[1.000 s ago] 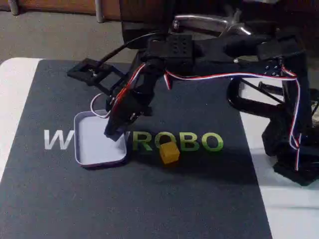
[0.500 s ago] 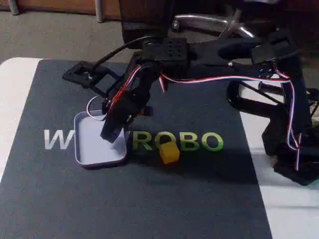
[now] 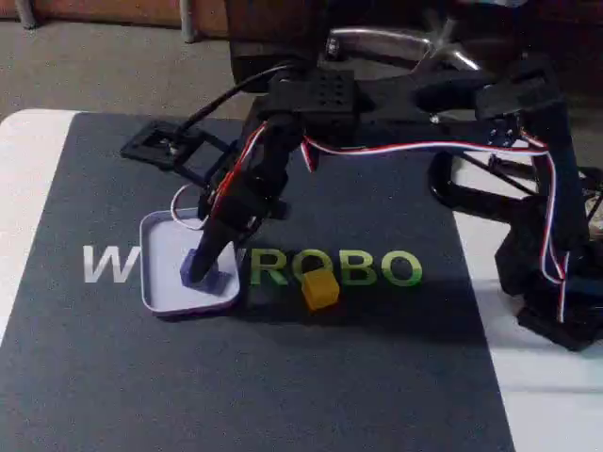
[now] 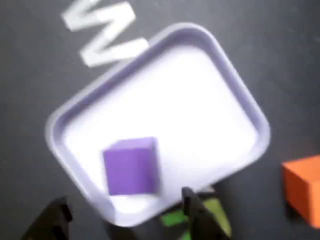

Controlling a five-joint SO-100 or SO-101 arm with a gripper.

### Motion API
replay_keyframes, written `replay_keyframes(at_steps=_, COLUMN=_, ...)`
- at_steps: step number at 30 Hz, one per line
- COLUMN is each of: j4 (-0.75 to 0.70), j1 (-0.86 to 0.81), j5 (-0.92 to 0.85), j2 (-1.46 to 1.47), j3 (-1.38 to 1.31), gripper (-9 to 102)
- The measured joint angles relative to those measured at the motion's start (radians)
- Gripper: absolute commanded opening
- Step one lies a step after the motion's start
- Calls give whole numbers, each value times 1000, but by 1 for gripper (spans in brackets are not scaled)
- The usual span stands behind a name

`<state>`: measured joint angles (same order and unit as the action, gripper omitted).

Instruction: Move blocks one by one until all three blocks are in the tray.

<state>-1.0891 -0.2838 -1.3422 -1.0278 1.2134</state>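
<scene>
Dark lettered mat (image 3: 283, 377) on white table (image 3: 24, 179), tray (image 3: 160, 282), orange block (image 3: 320, 288)

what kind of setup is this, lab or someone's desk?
Probably a hobby or office desk: a white table under a dark branded mat lettered ROBO, carpet behind, and what looks like an office chair base.

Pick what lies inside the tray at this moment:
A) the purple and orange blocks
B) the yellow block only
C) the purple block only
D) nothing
C: in the wrist view the purple block sits inside the tray, while the orange block lies on the mat outside the rim.
</scene>
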Motion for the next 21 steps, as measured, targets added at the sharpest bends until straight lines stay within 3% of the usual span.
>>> replay_keyframes(at_steps=12, j4=-141, j1=-38, j5=-57, j2=-117, j3=0, gripper=26)
replay_keyframes(at_steps=21, j4=-166, j1=-66, j5=-132, j2=-259, j3=92, gripper=26)
